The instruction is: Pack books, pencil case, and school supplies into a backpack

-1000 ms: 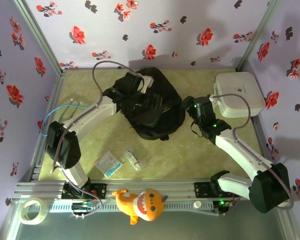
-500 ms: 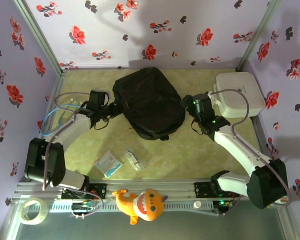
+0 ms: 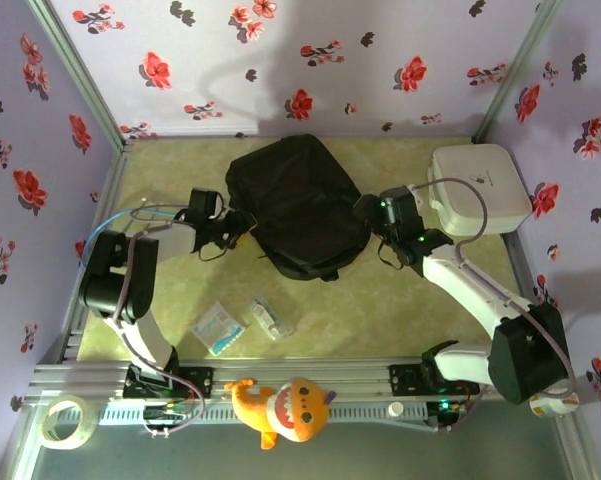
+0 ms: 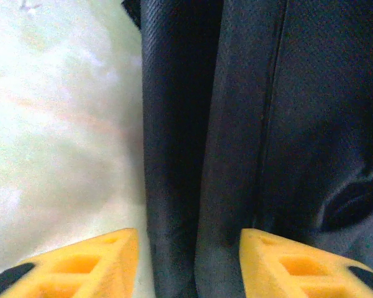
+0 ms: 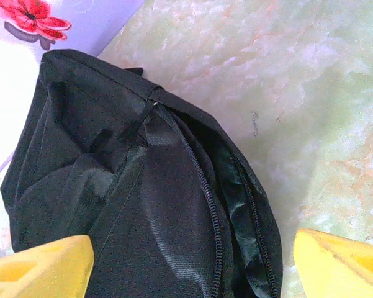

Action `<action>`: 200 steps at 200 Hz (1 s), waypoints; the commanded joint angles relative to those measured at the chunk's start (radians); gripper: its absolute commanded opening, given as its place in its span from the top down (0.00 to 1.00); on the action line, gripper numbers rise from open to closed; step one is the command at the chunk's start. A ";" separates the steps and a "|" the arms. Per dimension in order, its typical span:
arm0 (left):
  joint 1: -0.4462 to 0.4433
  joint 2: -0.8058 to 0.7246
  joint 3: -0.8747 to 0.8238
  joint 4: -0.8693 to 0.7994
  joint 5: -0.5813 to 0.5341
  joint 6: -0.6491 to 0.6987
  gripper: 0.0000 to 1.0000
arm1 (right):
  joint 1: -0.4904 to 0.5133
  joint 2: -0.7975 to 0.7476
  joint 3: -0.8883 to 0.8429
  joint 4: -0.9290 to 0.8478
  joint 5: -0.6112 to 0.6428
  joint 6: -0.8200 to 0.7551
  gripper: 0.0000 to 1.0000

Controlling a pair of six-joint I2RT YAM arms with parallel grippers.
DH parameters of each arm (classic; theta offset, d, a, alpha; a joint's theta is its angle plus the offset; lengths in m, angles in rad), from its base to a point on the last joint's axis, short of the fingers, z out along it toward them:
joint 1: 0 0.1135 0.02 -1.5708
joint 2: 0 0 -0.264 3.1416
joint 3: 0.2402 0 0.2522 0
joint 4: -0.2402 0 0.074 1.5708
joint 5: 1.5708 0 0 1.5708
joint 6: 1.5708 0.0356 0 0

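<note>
The clear pencil case (image 3: 270, 318) lies near the front rail, just beside a pale packet (image 3: 218, 327). Farther back, the left gripper (image 4: 187, 247) straddles a fold at the left edge of the black backpack (image 3: 295, 205), jaws half apart; whether it pinches is unclear. The right gripper (image 5: 192, 253) gapes wide at the bag's right edge. The white box (image 3: 478, 188) beyond bears a mark too small to read.
</note>
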 commanded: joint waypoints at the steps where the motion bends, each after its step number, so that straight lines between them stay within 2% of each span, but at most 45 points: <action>1: 0.010 0.046 0.046 0.141 0.059 -0.080 0.60 | -0.005 0.006 0.022 0.009 -0.017 -0.004 0.15; 61: 0.009 0.057 0.049 0.162 0.068 -0.092 0.82 | -0.008 0.036 0.002 -0.074 -0.052 -0.016 0.16; 91: 0.010 0.037 0.046 0.161 0.067 -0.088 1.00 | -0.023 0.053 -0.052 -0.075 -0.128 -0.003 0.20; 126: 0.010 -0.005 0.044 0.176 0.065 -0.108 1.00 | -0.046 0.107 -0.092 0.046 -0.245 0.025 0.32; 154: 0.011 -0.027 0.044 0.218 0.065 -0.150 1.00 | -0.064 0.202 -0.070 0.109 -0.317 0.020 0.49; 174: 0.009 -0.054 0.040 0.224 0.064 -0.163 1.00 | -0.081 0.255 -0.049 0.147 -0.329 0.002 0.61; 200: 0.010 -0.095 0.033 0.217 0.062 -0.169 1.00 | -0.109 0.307 -0.004 0.188 -0.309 -0.050 0.68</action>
